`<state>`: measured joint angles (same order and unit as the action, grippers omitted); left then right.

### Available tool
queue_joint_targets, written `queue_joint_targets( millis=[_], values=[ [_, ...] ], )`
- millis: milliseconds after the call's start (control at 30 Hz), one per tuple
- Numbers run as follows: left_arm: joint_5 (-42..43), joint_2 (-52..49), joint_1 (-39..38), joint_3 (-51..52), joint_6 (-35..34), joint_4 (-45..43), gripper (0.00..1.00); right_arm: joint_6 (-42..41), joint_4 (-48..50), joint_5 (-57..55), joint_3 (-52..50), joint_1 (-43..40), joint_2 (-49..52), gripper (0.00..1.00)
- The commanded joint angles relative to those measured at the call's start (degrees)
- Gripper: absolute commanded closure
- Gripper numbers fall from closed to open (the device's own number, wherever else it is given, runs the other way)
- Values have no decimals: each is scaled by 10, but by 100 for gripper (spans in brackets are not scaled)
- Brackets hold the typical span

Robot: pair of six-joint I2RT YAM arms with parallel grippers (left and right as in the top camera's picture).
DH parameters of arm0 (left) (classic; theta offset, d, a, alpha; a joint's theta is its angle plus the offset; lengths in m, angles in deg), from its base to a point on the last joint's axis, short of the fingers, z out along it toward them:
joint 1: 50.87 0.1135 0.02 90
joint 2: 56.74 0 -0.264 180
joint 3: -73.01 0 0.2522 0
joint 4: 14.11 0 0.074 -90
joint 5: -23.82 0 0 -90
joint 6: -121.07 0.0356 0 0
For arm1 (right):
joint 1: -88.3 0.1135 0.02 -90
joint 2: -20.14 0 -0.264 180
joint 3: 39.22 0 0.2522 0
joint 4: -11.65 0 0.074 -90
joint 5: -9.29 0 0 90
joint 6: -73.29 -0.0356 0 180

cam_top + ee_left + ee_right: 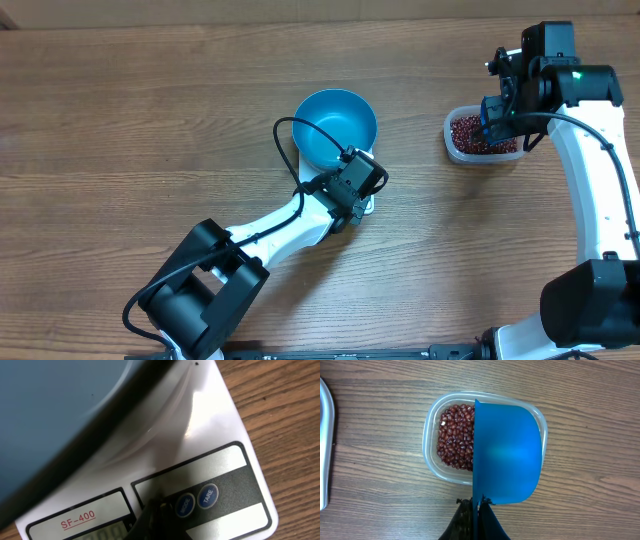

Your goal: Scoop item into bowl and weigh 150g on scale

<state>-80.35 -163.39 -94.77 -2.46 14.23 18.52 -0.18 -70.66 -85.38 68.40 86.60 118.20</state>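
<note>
Just ahead of the right claw (477, 504), clenched on the handle of a blue scoop (507, 452), the beans (456, 435) lie in a clear tub (431, 415), showing left of the scoop. The scoop's long axis runs straight out from the fingertips, seemingly above the heap. The left claw (152, 515), pinched empty, tips at the buttons (207, 496) of the scale (200, 425), with the blue bowl (50, 415) standing on the scale beyond.
</note>
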Motion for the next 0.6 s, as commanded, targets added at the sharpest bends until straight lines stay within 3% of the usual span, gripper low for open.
queue_joint_targets(
  millis=[0, 567],
  values=[
    [7, -22, -4, -11, -10, 19, 96, -5, 4, 5, 14, 1, -2, 96],
    [32, 24, -4, -38, -10, 36, 96, -5, 7, 5, 13, 1, -2, 96]
  ],
)
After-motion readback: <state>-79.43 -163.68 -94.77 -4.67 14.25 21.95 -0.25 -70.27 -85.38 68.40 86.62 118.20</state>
